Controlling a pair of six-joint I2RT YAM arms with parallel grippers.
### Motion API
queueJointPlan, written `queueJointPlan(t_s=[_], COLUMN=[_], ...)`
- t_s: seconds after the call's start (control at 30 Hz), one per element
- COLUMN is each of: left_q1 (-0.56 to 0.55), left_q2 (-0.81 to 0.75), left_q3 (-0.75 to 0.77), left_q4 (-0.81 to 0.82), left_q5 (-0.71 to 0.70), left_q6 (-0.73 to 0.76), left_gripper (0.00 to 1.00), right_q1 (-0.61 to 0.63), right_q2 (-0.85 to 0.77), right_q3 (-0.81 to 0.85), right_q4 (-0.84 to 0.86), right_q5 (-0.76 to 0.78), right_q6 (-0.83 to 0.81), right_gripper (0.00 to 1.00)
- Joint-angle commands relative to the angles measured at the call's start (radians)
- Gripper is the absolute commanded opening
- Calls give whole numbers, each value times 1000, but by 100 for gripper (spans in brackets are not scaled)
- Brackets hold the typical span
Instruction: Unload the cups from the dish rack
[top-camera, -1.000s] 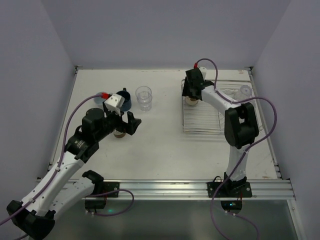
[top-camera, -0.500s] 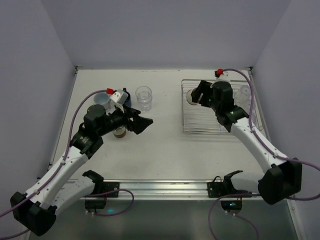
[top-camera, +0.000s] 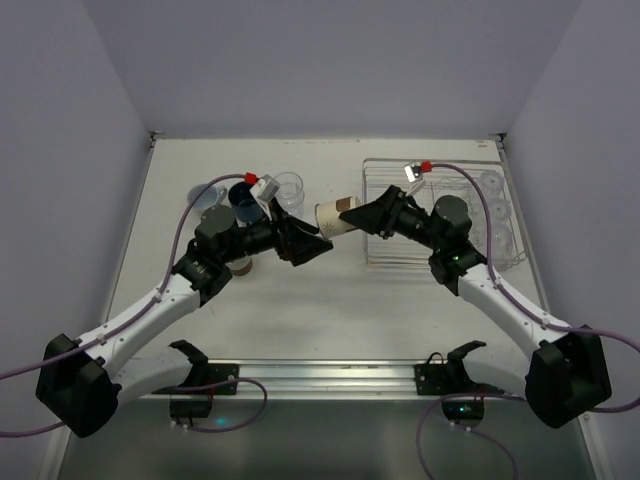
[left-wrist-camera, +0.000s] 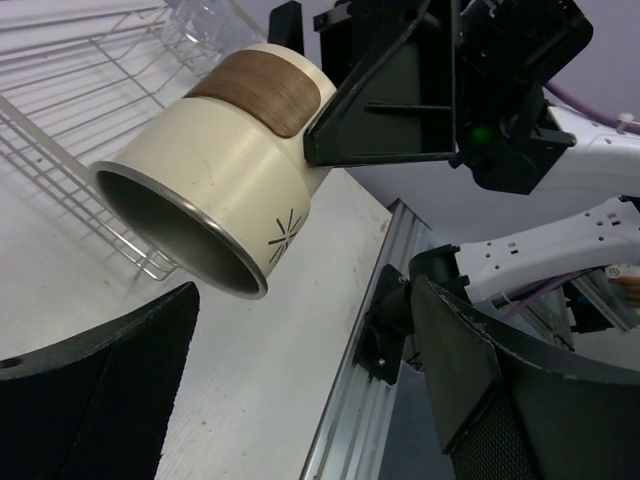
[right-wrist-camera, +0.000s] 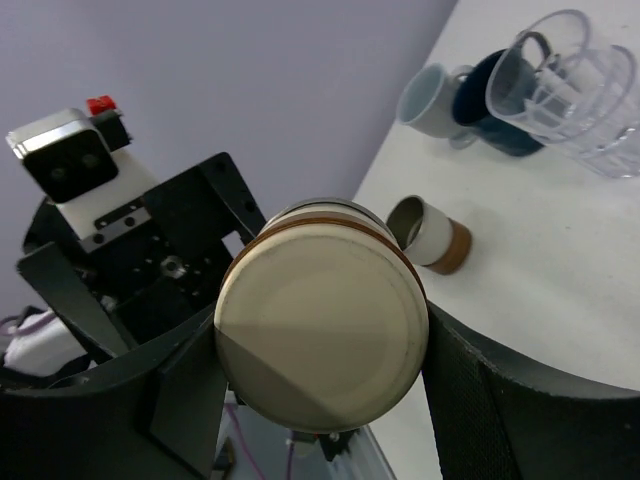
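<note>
My right gripper (top-camera: 352, 216) is shut on a cream cup with a brown band (top-camera: 333, 215) and holds it sideways in the air, left of the dish rack (top-camera: 442, 250). The cup's mouth faces my left gripper (top-camera: 305, 242), which is open and empty just left of the cup and not touching it. In the left wrist view the cup (left-wrist-camera: 215, 170) hangs above my open left gripper (left-wrist-camera: 310, 400). In the right wrist view the cup's base (right-wrist-camera: 320, 330) fills my right gripper (right-wrist-camera: 322, 345).
On the table at the left are a clear tumbler (top-camera: 288, 186), a navy mug (top-camera: 243, 198), a light blue mug (top-camera: 207, 195) and a second cream cup (top-camera: 238, 266) standing upright. Clear tumblers (top-camera: 492, 183) lie in the rack's right side.
My right gripper lifted the cream cup out of the rack and carried it left over the table. My left arm swung right, jaws open, toward the cup's mouth.
</note>
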Motion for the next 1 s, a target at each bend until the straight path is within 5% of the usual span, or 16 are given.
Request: queueJointPlan(t_s=[0.0,0.3,0.43,0.5,0.53,0.63,0.83,0.97], left_q1=[-31,-48,-49,-49,-49,-49,-45,-29], left_q2=[38,69,52,29,20,-41,-77,-17], left_q3=[22,42,45,50,62,114,286,398], left_q4=[102,145,101,38,9,-155,-679,-989], left_q5=[25,-8,-96,-130,-171,-281,-649,-737], left_q6=[-27,2,51,72,100,184,341,375], left_gripper=[87,41,0,0,0,0,0,0], right_q1=[13,78,89,90,89,92,92,90], right_q2=[48,153,183,191,189,173,62,1], right_q3=[-17,-26,-66,-75,-77,-72,-60,-63], right_q4=[267,326,414,438,438,389,132,-2], right_q5=[-146,-152,-155,-161,-163,-167,-111,-80], right_q6=[145,182,236,244,238,203,31,-77], right_gripper=[33,33,34,43,67,99,99,99])
